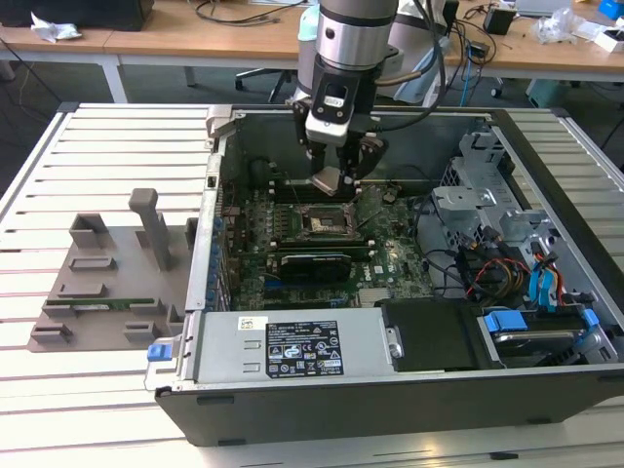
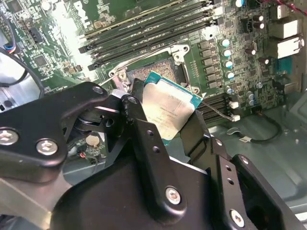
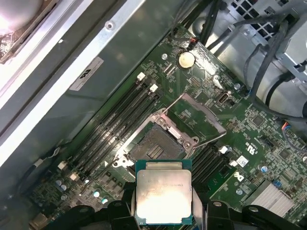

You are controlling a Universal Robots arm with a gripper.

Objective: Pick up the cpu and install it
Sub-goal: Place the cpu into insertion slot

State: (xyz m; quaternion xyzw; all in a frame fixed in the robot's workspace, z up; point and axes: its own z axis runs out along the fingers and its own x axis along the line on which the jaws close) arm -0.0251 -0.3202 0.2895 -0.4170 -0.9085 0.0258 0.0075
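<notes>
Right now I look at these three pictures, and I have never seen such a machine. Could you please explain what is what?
The exterior view looks from outside at a robot arm reaching into an open computer case, which lies on a slatted table. The two wrist views come from cameras riding on the arm, looking past its pincer. The pincer is shut on the cpu, a small square chip with a silver top, and holds it above the open socket on the green motherboard. It is not yet seated. On the exterior view's left, a grey holder rests on the table.
</notes>
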